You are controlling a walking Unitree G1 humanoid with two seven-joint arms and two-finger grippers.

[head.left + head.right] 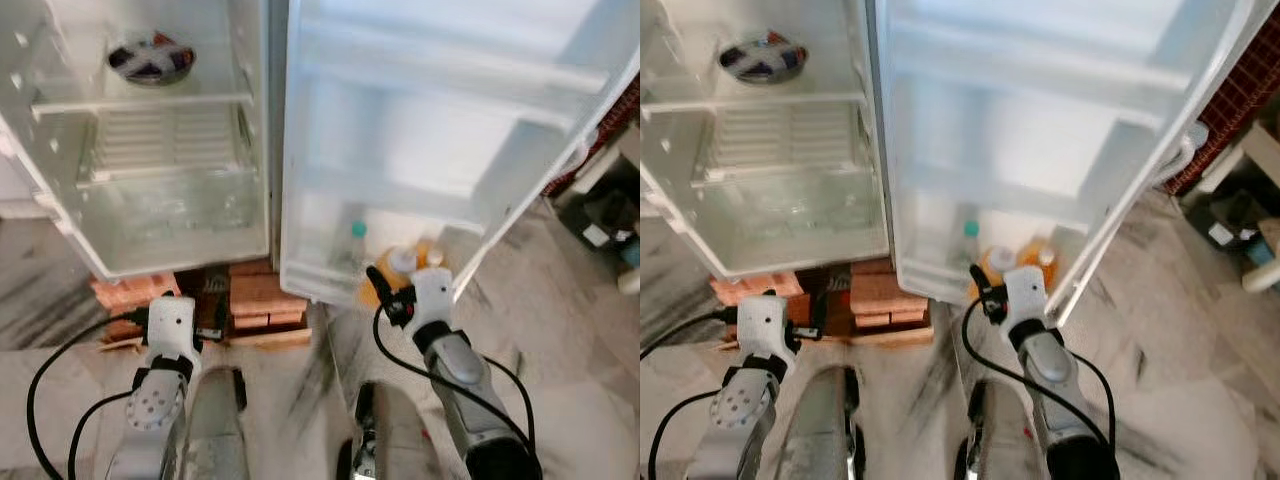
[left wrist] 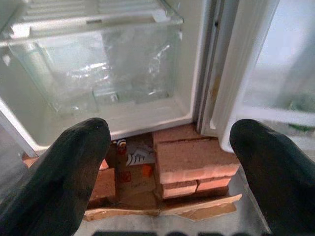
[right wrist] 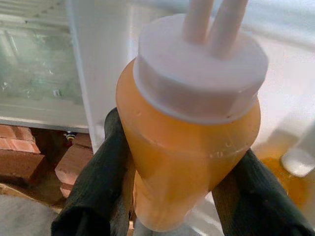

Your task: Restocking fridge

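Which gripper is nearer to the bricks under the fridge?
Left. The left gripper hangs just above the bricks; the right gripper, holding an orange bottle, is off beside them at the door shelf.

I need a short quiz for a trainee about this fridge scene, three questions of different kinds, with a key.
1. True or false: the right claw is shut on an orange bottle.
2. What lies on the upper fridge shelf? A) bowl B) carton C) pan
3. Fill in: the fridge stands on ____.

Key
1. True.
2. A, the bowl.
3. Bricks. The left claw is open before them.
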